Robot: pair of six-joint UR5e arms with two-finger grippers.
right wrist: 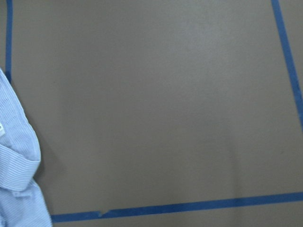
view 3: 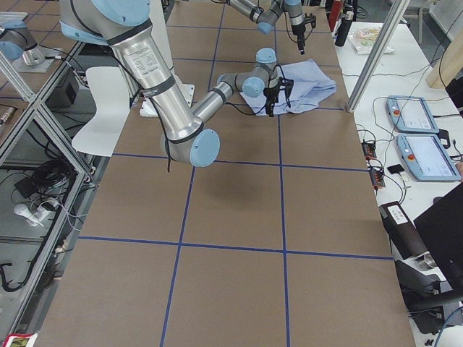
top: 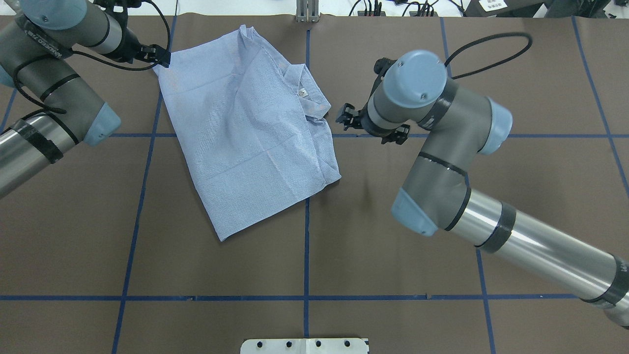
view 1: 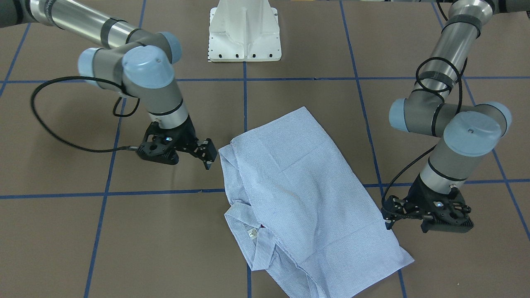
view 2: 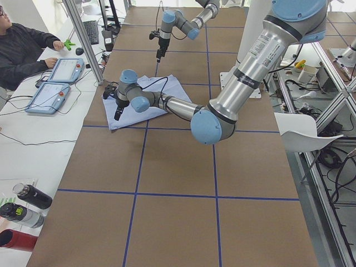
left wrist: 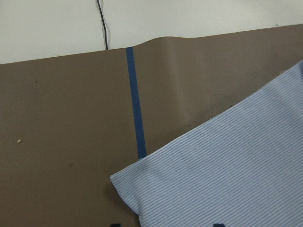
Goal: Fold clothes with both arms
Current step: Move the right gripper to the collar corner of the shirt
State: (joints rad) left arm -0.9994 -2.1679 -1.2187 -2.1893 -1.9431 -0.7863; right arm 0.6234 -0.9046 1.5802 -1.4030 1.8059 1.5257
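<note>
Seen from across the table, a light blue-and-white striped shirt [view 1: 298, 186] lies folded into a rough rectangle. It rests on a brown table [view 1: 124, 248] marked with a grid of blue tape [view 1: 103, 194]. The shirt lies at the centre of the view, its long side running from 11 o'clock to 5 o'clock. The collar [view 1: 242, 217], with a small white label [view 1: 251, 234], is at the shirt's 7 o'clock.

The right arm [view 1: 140, 78] reaches in from 10 o'clock. The right gripper [view 1: 208, 159] sits at the shirt's 9 o'clock, just beside the folded edge and holding none of it. Its fingers are spread wide.

The left arm [view 1: 451, 124] comes down from 1 o'clock. The left gripper [view 1: 387, 215] is at the shirt's 3 o'clock, close to the cloth's edge. In the left wrist view a rounded shirt corner lies flat on the table. Two dark fingertips [left wrist: 218, 225] show at 6 o'clock, spread apart and grasping nothing.

From overhead, the left gripper is at the shirt's 11 o'clock corner and the right gripper is at its 3 o'clock, near the collar.

A white base [view 1: 244, 33] stands at the table's 12 o'clock in the view from across the table.
</note>
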